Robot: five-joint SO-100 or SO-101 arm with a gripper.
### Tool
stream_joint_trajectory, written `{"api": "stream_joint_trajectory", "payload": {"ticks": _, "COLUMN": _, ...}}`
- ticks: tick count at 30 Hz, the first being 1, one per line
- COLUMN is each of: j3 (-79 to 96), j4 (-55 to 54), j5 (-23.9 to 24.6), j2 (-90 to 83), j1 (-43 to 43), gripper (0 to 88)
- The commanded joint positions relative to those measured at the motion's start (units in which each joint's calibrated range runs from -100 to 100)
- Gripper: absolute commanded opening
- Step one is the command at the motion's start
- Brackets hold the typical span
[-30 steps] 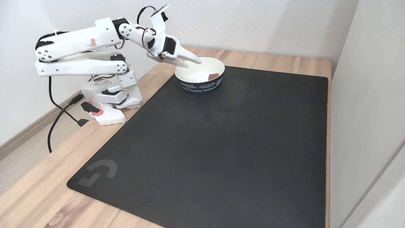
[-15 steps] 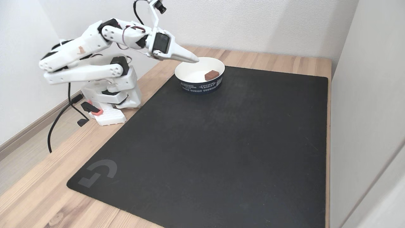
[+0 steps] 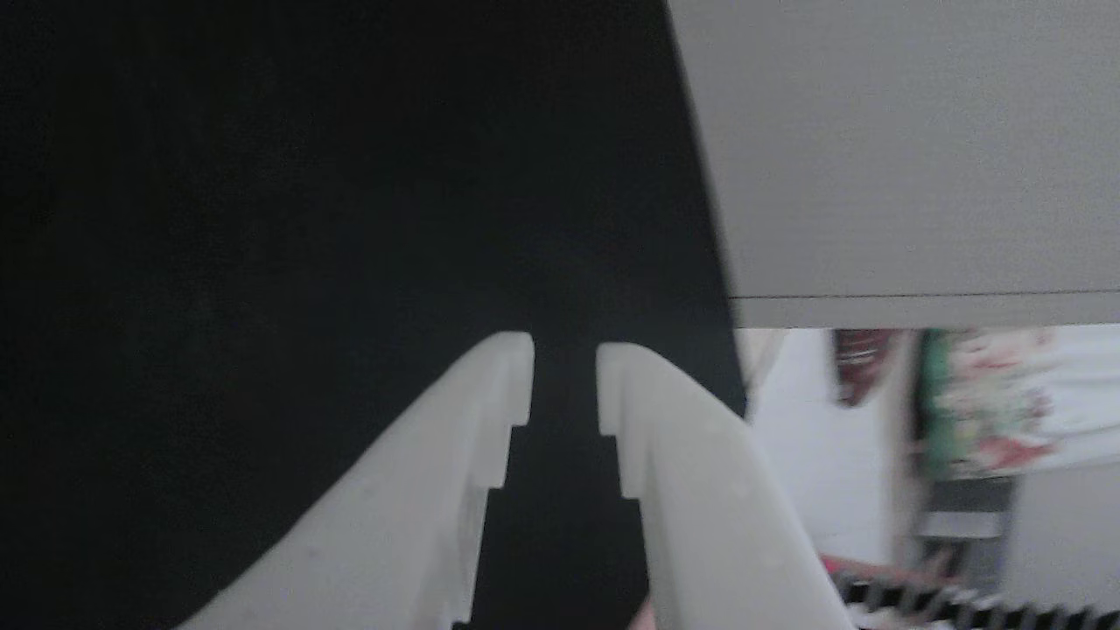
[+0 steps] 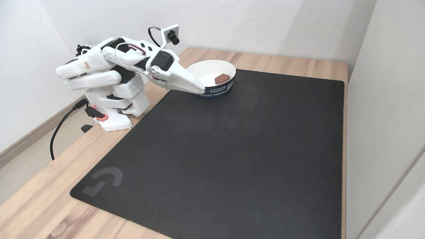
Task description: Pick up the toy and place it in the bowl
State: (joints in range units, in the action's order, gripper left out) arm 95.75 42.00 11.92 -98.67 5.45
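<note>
In the fixed view the toy [image 4: 222,79], a small dull red block, lies inside the white bowl [image 4: 212,66], toward its right side. The bowl has a dark blue printed band and stands at the far edge of the black mat [image 4: 232,149]. My gripper [image 4: 201,90] is outside the bowl, above the table in front of its left wall, pointing down and right over the mat. In the other view the gripper [image 3: 564,350] has its two white fingertips a narrow gap apart with nothing between them, above the dark mat [image 3: 262,175].
The arm's base [image 4: 113,116] is clamped at the left of the wooden table [image 4: 298,64], with a black cable [image 4: 58,132] trailing off the left edge. A pale wall panel [image 4: 382,99] borders the table's right side.
The gripper pulled back from over the bowl, its fingers drew closer, and it swung across to the bowl's front left. The arm folded toward its base. The toy stays in the bowl.
</note>
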Motion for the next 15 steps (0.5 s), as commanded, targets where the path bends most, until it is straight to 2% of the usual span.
{"api": "stream_joint_trajectory", "payload": {"ticks": 1, "j3": 3.7, "j4": -0.8, "j5": -3.6, "j2": -0.6, "j1": -2.0, "gripper": 2.3}}
{"api": "stream_joint_trajectory", "payload": {"ticks": 4, "j3": 3.8, "j4": -0.8, "j5": -6.6, "j2": -0.7, "j1": -2.1, "gripper": 2.3}}
{"api": "stream_joint_trajectory", "payload": {"ticks": 11, "j3": 3.8, "j4": 3.4, "j5": -6.6, "j2": -0.6, "j1": -3.4, "gripper": 2.4}}
{"api": "stream_joint_trajectory", "payload": {"ticks": 15, "j3": 3.8, "j4": 9.5, "j5": -6.6, "j2": -0.6, "j1": -5.3, "gripper": 2.4}}
